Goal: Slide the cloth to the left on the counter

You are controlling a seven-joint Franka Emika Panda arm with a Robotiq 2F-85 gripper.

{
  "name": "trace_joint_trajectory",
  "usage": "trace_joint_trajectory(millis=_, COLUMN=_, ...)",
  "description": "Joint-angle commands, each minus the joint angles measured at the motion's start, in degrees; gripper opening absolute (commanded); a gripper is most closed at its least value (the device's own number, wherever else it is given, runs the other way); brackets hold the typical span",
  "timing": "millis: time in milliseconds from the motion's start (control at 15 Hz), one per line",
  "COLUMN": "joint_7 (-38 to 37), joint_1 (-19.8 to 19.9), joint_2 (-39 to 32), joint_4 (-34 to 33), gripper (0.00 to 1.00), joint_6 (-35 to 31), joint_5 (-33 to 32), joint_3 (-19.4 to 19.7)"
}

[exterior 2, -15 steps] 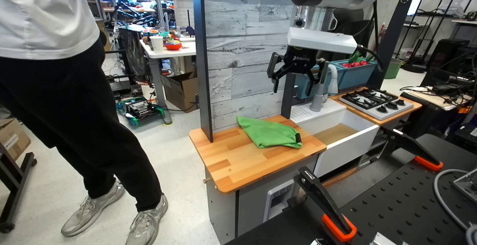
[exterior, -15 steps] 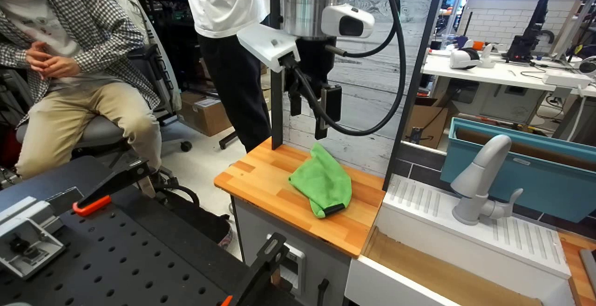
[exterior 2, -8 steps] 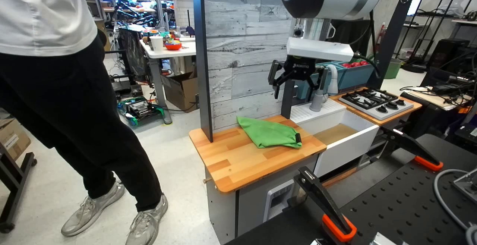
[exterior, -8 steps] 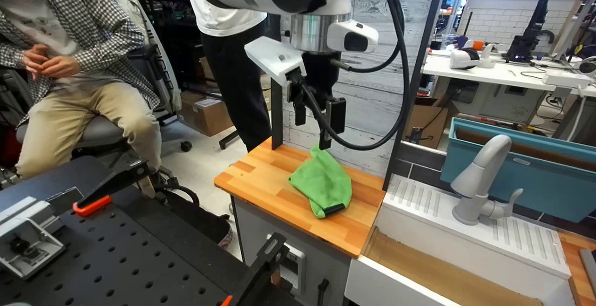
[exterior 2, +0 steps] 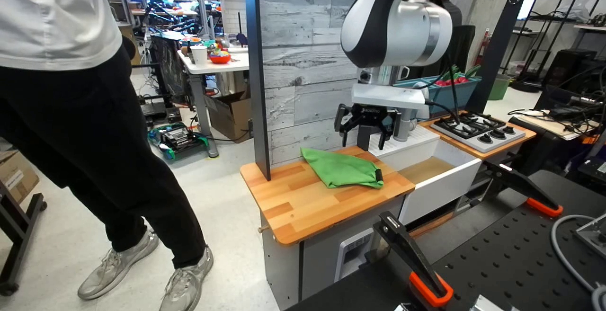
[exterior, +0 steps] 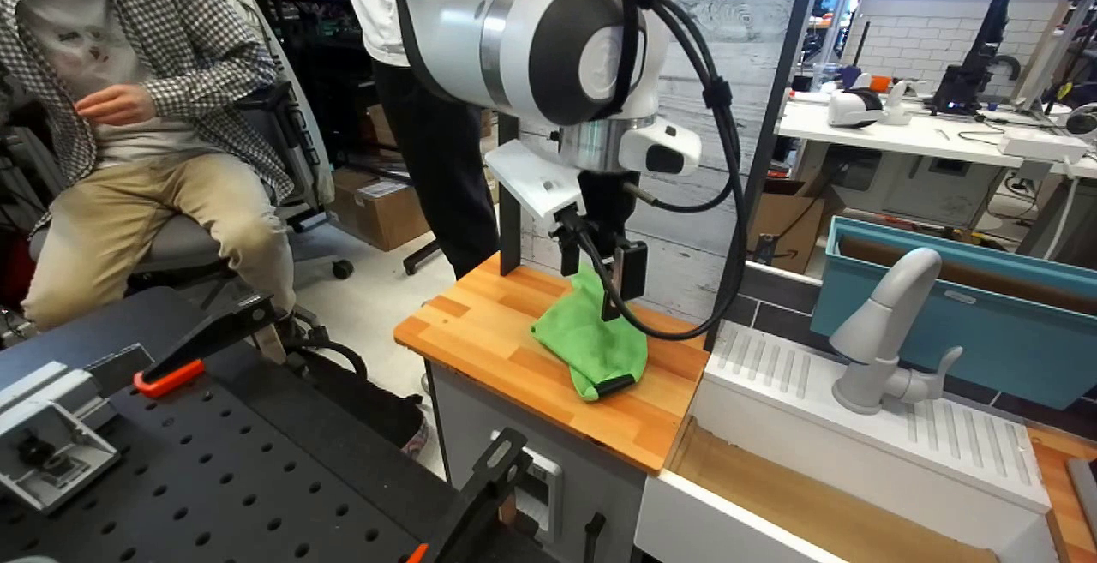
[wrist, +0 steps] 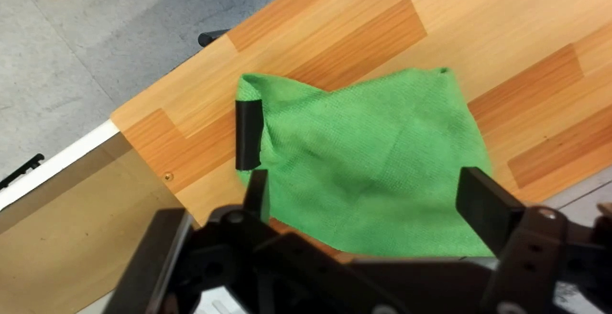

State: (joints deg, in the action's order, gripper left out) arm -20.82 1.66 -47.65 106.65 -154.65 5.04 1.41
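Note:
A green cloth with a black tab lies crumpled on the wooden counter, in front of the whitewashed panel. The cloth shows in both exterior views [exterior: 591, 344] [exterior 2: 337, 171] and in the wrist view [wrist: 363, 146]. The counter has bare wood beside the cloth [exterior: 463, 323] [exterior 2: 307, 204] [wrist: 507, 41]. My gripper [exterior: 591, 293] [exterior 2: 363, 146] [wrist: 364, 173] points down above the cloth, with its fingers wide apart and nothing between them. In the wrist view the cloth spans the gap between the fingertips, and one fingertip lies just below the black tab. The fingertips appear apart from the cloth.
The whitewashed panel [exterior 2: 307, 65] stands upright along the counter's back edge. A white sink [exterior: 746, 529] with a grey faucet [exterior: 883, 340] adjoins the counter. Clamps [exterior 2: 412, 254] sit on a black perforated table [exterior 2: 497, 263] in front. A person [exterior 2: 85, 136] stands beside the counter.
My gripper has moved down toward the cloth and stayed open, and the arm has lowered with it. The cloth has not moved. The seated person has shifted a hand.

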Motion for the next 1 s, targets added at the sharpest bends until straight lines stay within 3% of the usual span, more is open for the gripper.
trace_joint_trajectory(millis=0, joint_7=-0.4, joint_1=-1.4, joint_2=-7.0, joint_4=-8.3, gripper=1.0, joint_6=1.9, joint_5=2.2, joint_3=1.3)
trace_joint_trajectory(millis=933, joint_7=-1.9, joint_1=-2.7, joint_2=-20.4, joint_4=-23.4, gripper=1.0, joint_6=4.0, joint_5=2.3, joint_3=2.5)
